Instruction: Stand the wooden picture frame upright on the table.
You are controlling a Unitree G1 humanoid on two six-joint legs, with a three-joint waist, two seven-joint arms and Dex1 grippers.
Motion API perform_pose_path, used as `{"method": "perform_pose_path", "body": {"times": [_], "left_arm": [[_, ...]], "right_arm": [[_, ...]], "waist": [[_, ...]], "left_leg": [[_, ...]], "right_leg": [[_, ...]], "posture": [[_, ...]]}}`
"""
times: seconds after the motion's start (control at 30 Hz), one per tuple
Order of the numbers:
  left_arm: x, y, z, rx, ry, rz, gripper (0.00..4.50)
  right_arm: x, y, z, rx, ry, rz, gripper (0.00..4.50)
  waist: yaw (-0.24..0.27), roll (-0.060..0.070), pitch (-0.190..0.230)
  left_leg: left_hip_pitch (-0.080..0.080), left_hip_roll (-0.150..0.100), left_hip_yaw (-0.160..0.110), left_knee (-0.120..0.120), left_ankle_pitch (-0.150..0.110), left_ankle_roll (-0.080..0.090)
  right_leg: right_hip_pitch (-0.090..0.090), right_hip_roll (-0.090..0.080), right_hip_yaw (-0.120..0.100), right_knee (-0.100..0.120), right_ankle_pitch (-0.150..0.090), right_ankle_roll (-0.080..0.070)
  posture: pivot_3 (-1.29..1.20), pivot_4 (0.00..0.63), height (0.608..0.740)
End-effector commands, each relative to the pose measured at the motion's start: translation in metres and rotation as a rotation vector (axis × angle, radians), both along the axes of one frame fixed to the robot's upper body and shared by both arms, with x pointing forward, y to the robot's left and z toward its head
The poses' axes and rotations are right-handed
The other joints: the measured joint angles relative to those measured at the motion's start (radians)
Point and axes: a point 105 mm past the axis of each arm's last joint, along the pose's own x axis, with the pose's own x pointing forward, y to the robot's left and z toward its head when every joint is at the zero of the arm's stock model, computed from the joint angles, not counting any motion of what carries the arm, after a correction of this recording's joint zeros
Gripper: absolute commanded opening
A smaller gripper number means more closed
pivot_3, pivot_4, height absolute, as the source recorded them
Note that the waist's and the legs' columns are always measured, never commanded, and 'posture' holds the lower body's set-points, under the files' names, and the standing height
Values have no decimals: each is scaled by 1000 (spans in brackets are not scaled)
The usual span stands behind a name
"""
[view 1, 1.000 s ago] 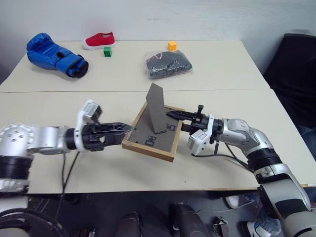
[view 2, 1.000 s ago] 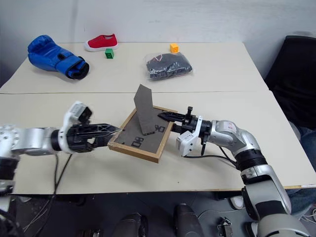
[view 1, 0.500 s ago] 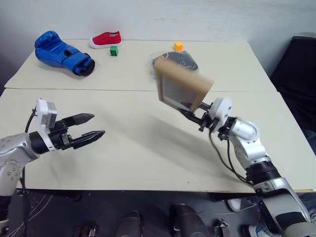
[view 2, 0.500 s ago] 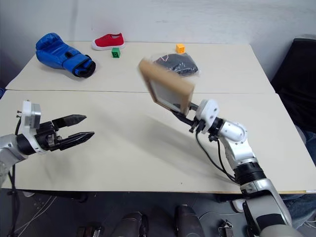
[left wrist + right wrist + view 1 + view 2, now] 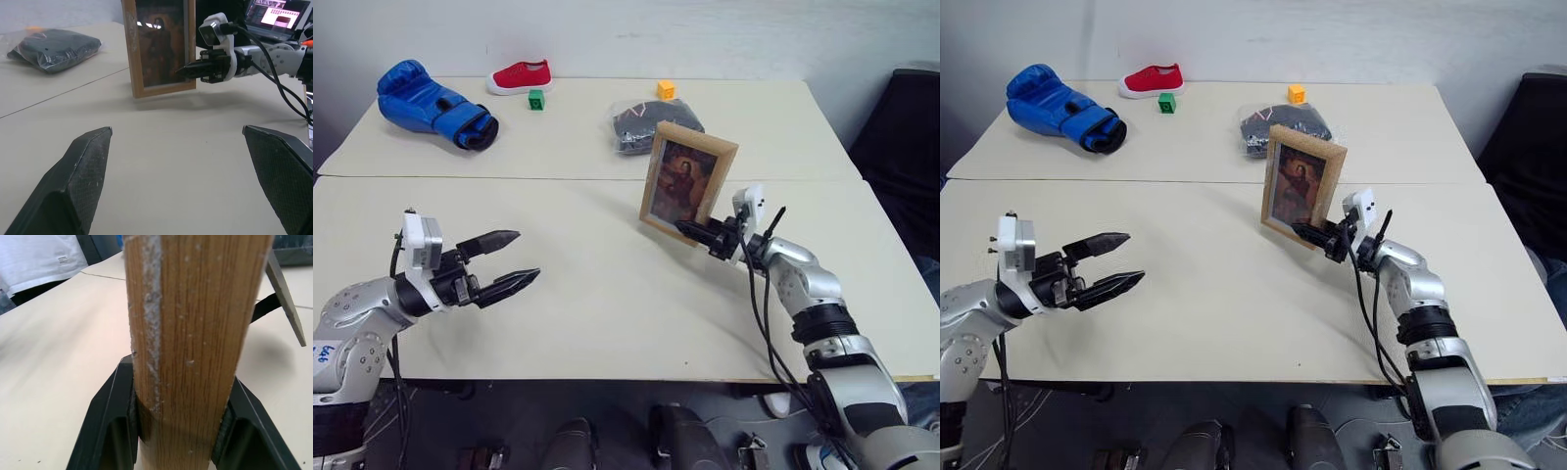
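One wooden picture frame (image 5: pixel 688 184) upright, right claw (image 5: pixel 688 229) clamping it, left claw (image 5: pixel 506 262) spread, no legible writing

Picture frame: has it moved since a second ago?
Yes. The wooden picture frame, then face-down between the two grippers, now stands upright in the right gripper, closer to the bagged cloth.

Silver-grey jointed arms, black ribbed wrists, white camera blocks, loose black cables, black pointed two-finger tools.
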Motion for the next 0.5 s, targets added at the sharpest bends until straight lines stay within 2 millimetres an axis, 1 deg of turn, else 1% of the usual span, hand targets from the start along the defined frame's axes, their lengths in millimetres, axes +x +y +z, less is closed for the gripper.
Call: {"method": "perform_pose_path", "body": {"times": [0.03, 0.17, 0.3, 0.37, 0.43, 0.5], "left_arm": [[-7, -1, 17, 10, -66, -23, 4500], [-9, -1, 16, 31, -73, -27, 4500], [-8, 1, 14, 42, -79, -20, 4500], [-9, 1, 12, 47, -80, -20, 4500], [-9, 0, 10, 52, -79, -22, 4500], [-10, 0, 8, 62, -76, -19, 4500]], "right_arm": [[-1, 1, 1, 4, -39, 3, 1266], [-3, -2, -13, -27, -21, -11, 1266], [-4, -10, -25, -66, 15, -48, 1266], [-4, -14, -28, -65, 37, -63, 1266], [-5, -16, -26, -42, 54, -61, 1984], [-7, -19, -25, -44, 51, -53, 2501]], "waist": [[0, 0, 0], [-2, 0, 0], [-1, 0, 0], [2, 0, 0], [5, 0, 0], [5, 0, 0]], "left_leg": [[0, 0, 0, 0, 0, 0], [0, 0, 0, -1, 0, 0], [1, 0, 0, 0, 0, 0], [1, 0, 0, 0, 0, 0], [3, 0, 0, 1, 0, 0], [3, 0, 0, 0, 0, 0]], "right_leg": [[0, 0, 0, 0, 0, 0], [0, 0, 0, 0, 0, 0], [1, 0, 0, 0, 0, 0], [1, 0, 0, -1, 0, 0], [2, 0, 0, -1, 0, 0], [3, 0, 0, -2, 0, 0]], "posture": [[0, 150, 740], [0, 150, 740], [0, 150, 740], [0, 150, 740], [0, 150, 740], [0, 150, 740]]}}
